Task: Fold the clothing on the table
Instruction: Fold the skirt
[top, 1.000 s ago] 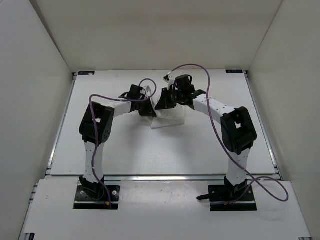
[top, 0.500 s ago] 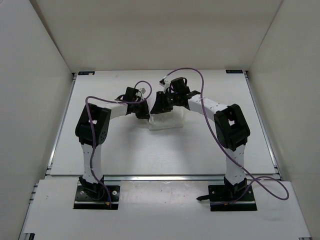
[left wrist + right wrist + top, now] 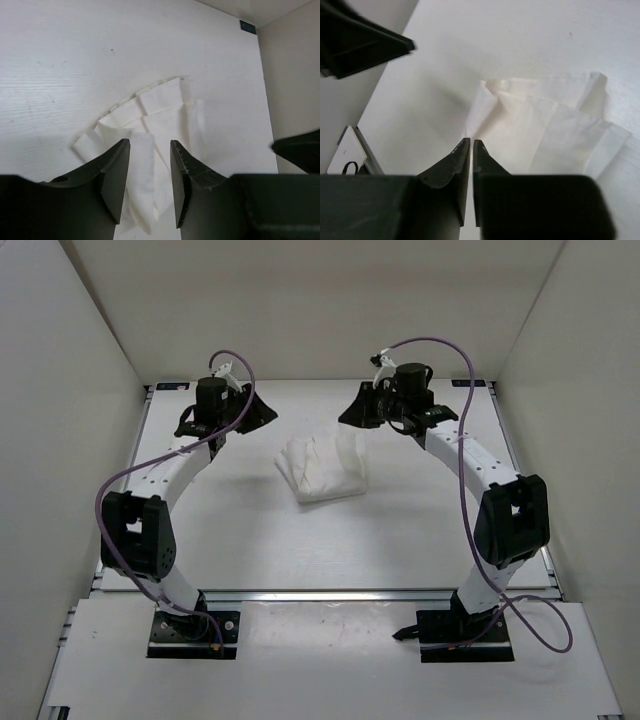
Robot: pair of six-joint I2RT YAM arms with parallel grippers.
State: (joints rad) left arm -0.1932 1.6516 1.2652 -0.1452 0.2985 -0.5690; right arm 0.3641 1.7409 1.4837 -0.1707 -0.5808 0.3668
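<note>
White clothing folded at mid-table, both arms clear of it

**Hidden or unclear.** From the top camera the clothing (image 3: pixel 322 468) lies as a compact, layered bundle on the table (image 3: pixel 250 540), between the two arms and toward the far half. How many layers lie underneath cannot be counted. In that view the left fingers (image 3: pixel 258 412) and right fingers (image 3: pixel 358 413) are dark wedges either side of the bundle and apart from it. Their spacing cannot be read there. The left wrist camera loses the near edge of the clothing behind its own fingers. A dark shape (image 3: pixel 299 150) cut off at its right border is probably the other arm. The right wrist camera likewise shows a dark body (image 3: pixel 360 42) cropped at upper left.

**View differences.** The left wrist view settles the left fingers: they are spread, with fabric seen through the gap, and grip nothing. The right wrist view settles the right fingers: they are all but pressed together, with a thin slit between the tips and nothing caught. Both wrist views show pleat-like creases and stepped panel edges that the top camera flattens into one pale mass. Only the top camera shows the purple cables (image 3: pixel 430 339) looping over each arm.

**Markings.** A small dark tag (image 3: pixel 247 26) sits at the far table corner. Its lettering is too small to read.
</note>
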